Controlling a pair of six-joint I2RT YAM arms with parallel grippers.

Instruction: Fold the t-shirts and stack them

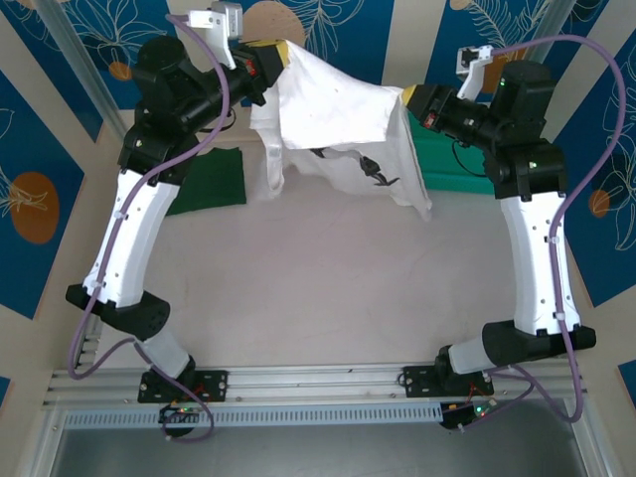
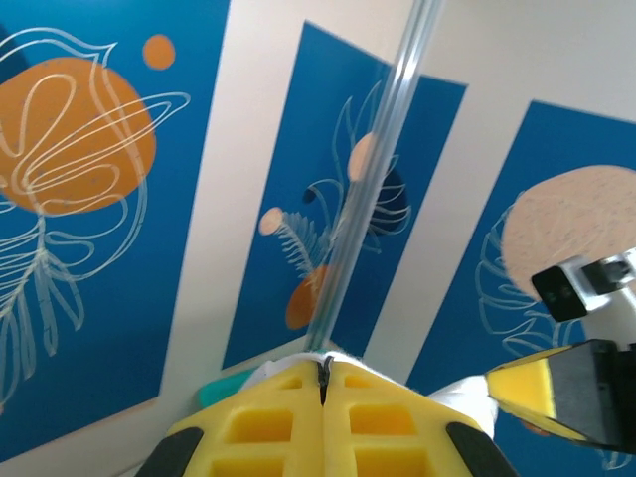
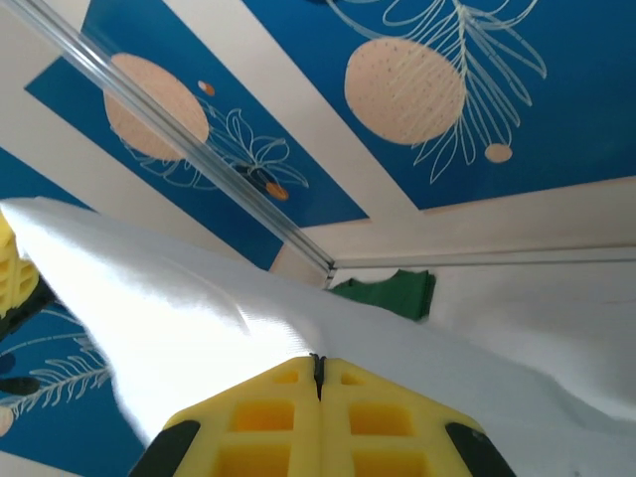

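The white t-shirt with its small black print hangs in the air at the back of the table, stretched between both grippers. My left gripper is shut on its upper left corner, and white cloth peeks out past the closed yellow fingertips. My right gripper is shut on the upper right corner, with the white t-shirt spreading away from its tips. The dark green t-shirt lies flat on the table at the left, under the left arm; it is also visible in the right wrist view.
A teal basket sits at the back right behind the right arm. Blue patterned walls enclose the back and sides. The pale table surface stretches between the hanging shirt and the arm bases.
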